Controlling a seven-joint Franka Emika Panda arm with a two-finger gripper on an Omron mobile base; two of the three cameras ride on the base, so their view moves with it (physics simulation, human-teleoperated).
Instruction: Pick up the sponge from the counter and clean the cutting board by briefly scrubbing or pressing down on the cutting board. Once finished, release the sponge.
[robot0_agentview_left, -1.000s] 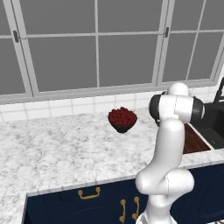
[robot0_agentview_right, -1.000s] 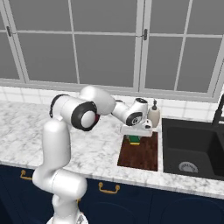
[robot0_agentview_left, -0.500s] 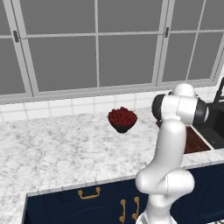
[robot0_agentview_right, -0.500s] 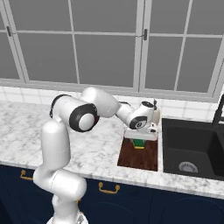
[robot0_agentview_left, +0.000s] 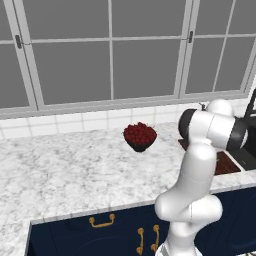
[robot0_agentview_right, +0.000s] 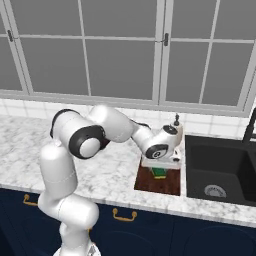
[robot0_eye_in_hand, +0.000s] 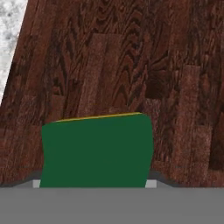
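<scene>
- Now my fingers (robot0_agentview_right: 160, 171) grip the sponge (robot0_eye_in_hand: 97, 150), green face toward me.
- Board (robot0_eye_in_hand: 131, 65) lies straight ahead, at 12 o'clock; table (robot0_eye_in_hand: 11, 26) edges in at 10 o'clock.

Arm extends from its base toward 1–2 o'clock in the right base view, elbow raised, wrist bent downward. Gripper (robot0_agentview_right: 160, 172) points straight down, fingers clamped on the sponge (robot0_agentview_right: 159, 173).

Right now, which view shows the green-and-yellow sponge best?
Hand view: the green-topped, yellow-bottomed rectangular sponge is large and close against the dark reddish-brown wooden cutting board. Right base view shows it small under the tool. In the left base view the arm blocks it.
</scene>
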